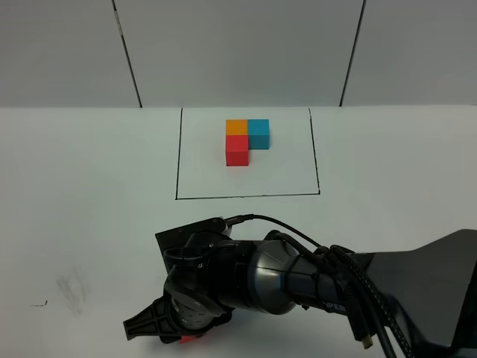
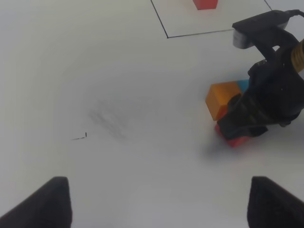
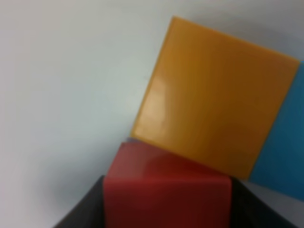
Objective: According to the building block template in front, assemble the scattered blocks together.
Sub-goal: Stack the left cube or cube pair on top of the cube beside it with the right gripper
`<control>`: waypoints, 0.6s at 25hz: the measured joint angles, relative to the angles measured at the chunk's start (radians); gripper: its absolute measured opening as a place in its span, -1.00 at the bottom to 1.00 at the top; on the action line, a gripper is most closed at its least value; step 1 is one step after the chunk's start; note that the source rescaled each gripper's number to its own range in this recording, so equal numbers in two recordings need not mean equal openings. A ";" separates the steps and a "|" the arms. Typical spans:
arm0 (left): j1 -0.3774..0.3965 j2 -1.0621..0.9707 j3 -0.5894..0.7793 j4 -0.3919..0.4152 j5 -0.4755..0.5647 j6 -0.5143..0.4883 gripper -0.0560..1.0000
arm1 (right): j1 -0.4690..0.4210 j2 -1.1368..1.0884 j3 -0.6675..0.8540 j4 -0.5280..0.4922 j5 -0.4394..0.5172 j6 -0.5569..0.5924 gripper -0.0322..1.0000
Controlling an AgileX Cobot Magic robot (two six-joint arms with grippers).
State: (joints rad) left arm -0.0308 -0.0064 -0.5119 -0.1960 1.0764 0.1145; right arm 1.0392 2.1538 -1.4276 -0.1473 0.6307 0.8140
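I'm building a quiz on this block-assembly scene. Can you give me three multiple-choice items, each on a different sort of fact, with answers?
1. Where is the template trio?
A. Inside the drawn black rectangle
B. Under the right arm
C. Off the table

2. How many loose cubes does the left wrist view show beside the right hand?
A. One
B. Two
C. Three

3. What is the right hand doing?
A. Hanging open
B. Closed on the red cube
C. Closed on the orange cube

Answers: 1 A, the frame line surrounds it. 2 C, orange, blue cube and red show. 3 B, red sits between its fingers.
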 joint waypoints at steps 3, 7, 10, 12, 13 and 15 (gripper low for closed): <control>0.000 0.000 0.000 0.000 0.000 0.000 0.90 | -0.014 0.000 0.000 0.002 0.000 0.026 -0.54; 0.000 0.000 0.000 0.000 0.000 0.000 0.90 | -0.050 0.000 0.000 0.004 0.016 0.048 -0.54; 0.000 0.000 0.000 0.000 0.000 0.000 0.90 | -0.069 0.000 0.000 0.012 0.022 0.050 -0.54; 0.000 0.000 0.000 0.000 0.000 0.000 0.90 | -0.076 0.000 0.000 0.019 0.022 0.050 -0.54; 0.000 0.000 0.000 0.000 0.000 0.000 0.90 | -0.079 0.000 0.000 0.022 0.022 0.050 -0.54; 0.000 0.000 0.000 0.000 0.000 0.000 0.90 | -0.091 -0.001 0.000 0.030 0.022 0.050 -0.54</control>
State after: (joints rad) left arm -0.0308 -0.0064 -0.5119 -0.1960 1.0764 0.1145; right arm 0.9482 2.1530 -1.4276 -0.1176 0.6524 0.8639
